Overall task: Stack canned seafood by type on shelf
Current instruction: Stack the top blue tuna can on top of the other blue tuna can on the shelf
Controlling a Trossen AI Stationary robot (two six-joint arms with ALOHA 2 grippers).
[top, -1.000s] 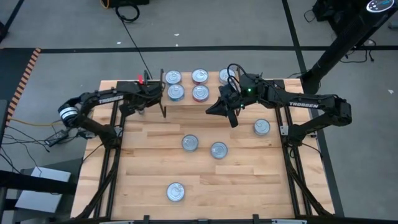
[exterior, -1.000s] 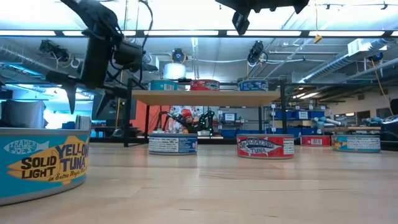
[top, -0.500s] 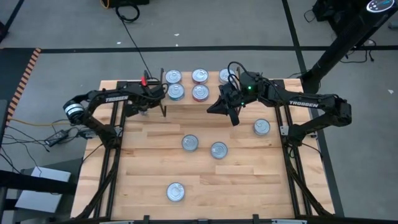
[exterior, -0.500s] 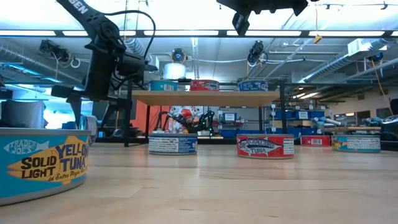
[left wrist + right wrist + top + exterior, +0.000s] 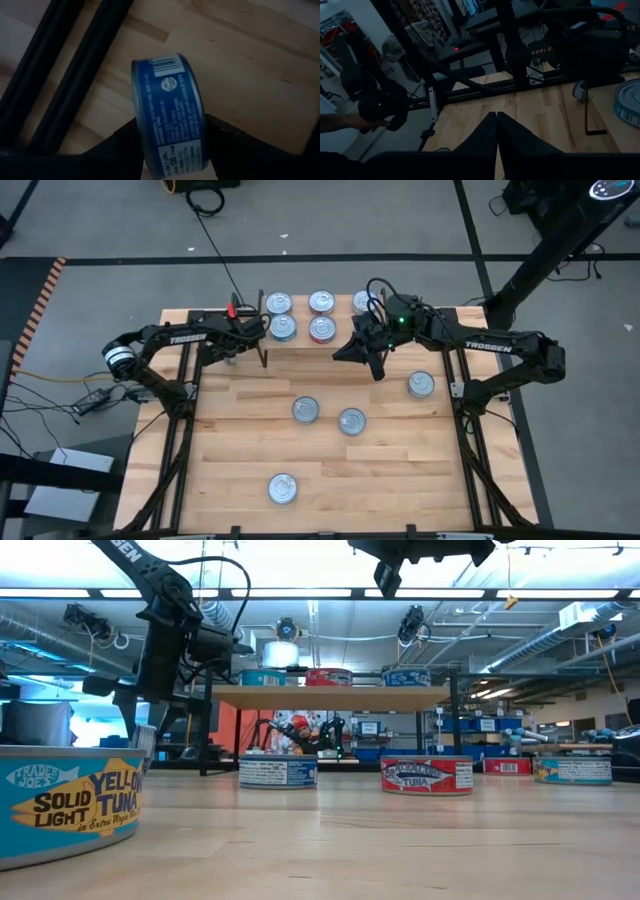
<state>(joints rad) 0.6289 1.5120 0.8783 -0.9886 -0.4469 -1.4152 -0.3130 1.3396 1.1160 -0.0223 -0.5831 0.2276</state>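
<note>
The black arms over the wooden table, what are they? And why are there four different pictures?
They are two robot arms, and each ends in a two-finger gripper that works like a hand. One picture looks straight down from above. One looks level across the table from its surface. The other two come from small cameras on the arms' wrists.

Four round tins of fish lie loose on the table, like this tin. More tins stand on the little wooden shelf at the back.

The left gripper is beside the shelf's end and pinches a blue tin. The right gripper hangs in front of the shelf, shut and holding nothing.
</note>
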